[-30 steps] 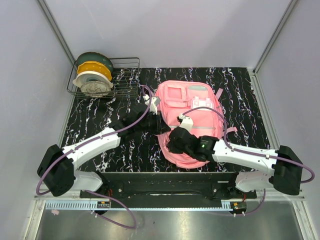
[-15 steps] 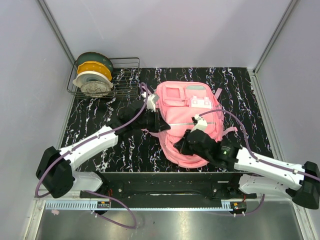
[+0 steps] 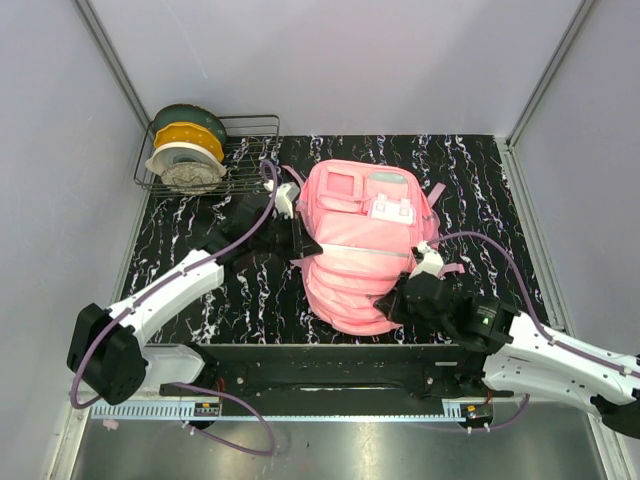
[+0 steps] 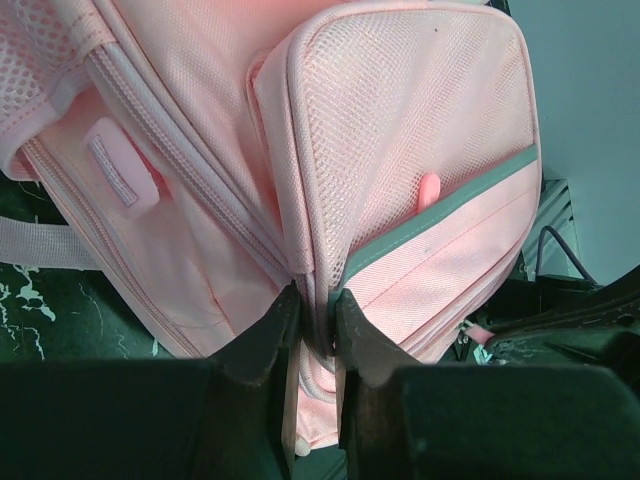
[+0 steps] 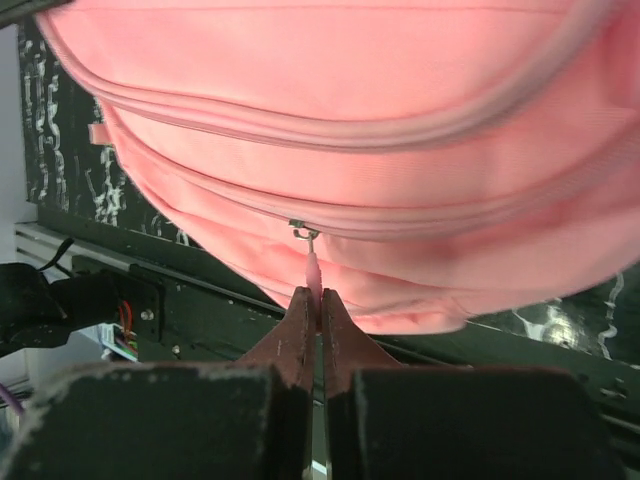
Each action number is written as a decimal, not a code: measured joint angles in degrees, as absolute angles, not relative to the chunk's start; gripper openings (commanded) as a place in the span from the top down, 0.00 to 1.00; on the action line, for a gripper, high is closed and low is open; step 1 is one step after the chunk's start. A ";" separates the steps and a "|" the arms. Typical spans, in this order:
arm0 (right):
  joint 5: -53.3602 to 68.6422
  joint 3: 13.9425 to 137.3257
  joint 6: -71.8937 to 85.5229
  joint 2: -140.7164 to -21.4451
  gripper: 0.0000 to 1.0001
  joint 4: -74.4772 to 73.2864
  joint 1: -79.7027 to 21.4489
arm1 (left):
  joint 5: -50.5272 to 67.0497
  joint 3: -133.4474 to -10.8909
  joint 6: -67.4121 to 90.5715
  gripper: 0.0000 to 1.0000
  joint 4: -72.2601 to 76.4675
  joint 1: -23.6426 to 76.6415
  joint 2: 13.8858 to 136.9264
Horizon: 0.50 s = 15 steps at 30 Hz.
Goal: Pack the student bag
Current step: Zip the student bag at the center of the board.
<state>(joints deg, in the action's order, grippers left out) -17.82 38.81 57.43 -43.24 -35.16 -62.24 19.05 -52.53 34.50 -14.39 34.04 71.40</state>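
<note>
**Student bag.** The student bag [image 3: 355, 245] lies flat on the black marbled bench [image 3: 200, 225], front pockets facing up. Its pale mint patch [image 3: 390, 180] is at the far end and its rounded end is toward the arm bases. One pink strap [image 3: 437, 190] shows at its right edge.

**Left arm.** The left arm [image 3: 170, 290] reaches the bag from the bag's left side. In the left wrist view, the left jaws stand nearly closed. They pinch a fold of pink fabric at the seam where the mesh pocket [image 4: 400, 150] meets the bag body. The fabric fills the narrow gap between the two fingers.

**Right arm.** The right arm [image 3: 545, 350] reaches the bag at its near-right corner. In the right wrist view, the right jaws are fully closed on the pink zipper pull [image 5: 314, 272]. The pull hangs from the metal slider [image 5: 303, 231] on the zip line that runs across the bag's rounded end.

**Other items.** A wire rack [image 3: 255, 150] stands beyond the bag's far-left corner, apart from the bag. It holds green, yellow and white plates and bowls.
</note>
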 measured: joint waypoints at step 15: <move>-25.93 38.72 61.32 -35.75 1.00 -50.19 -62.13 | 23.79 -51.86 32.14 0.01 -13.39 26.87 66.35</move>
